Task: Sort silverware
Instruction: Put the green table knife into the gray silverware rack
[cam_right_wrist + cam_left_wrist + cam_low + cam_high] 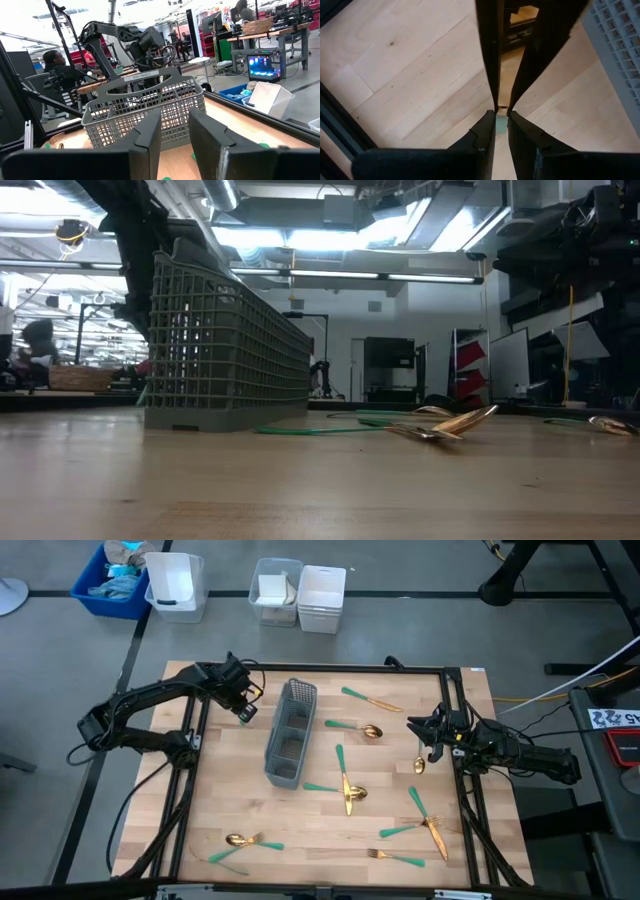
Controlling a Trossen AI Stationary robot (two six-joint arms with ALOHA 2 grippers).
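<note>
The silverware lies scattered on the wooden table: a knife (370, 700) and a spoon (358, 728) right of the grey mesh caddy (288, 732). A crossed group (346, 788) lies at mid-table and a spoon (419, 766) on the right. More pieces (424, 822) (396, 857) (246, 843) lie by the near edge. My left gripper (246, 703) (501, 111) hangs left of the caddy's far end, its fingers almost together around a pale-green sliver. My right gripper (424, 730) (175, 127) is open on the table's right side, facing the caddy (145, 107) and just beyond the lone spoon. My left gripper has a small pale-green bit (501, 123) pinched between its two fingers, seen end-on in the left wrist view. The fingers point down toward the table beside the caddy. Which piece it is and how it hangs, I cannot tell.
A black frame (455, 690) runs round the table's edges. White and blue bins (175, 585) stand on the floor past the far edge. Bare wood (230, 780) lies left of the caddy. A person (52, 62) sits in the room beyond.
</note>
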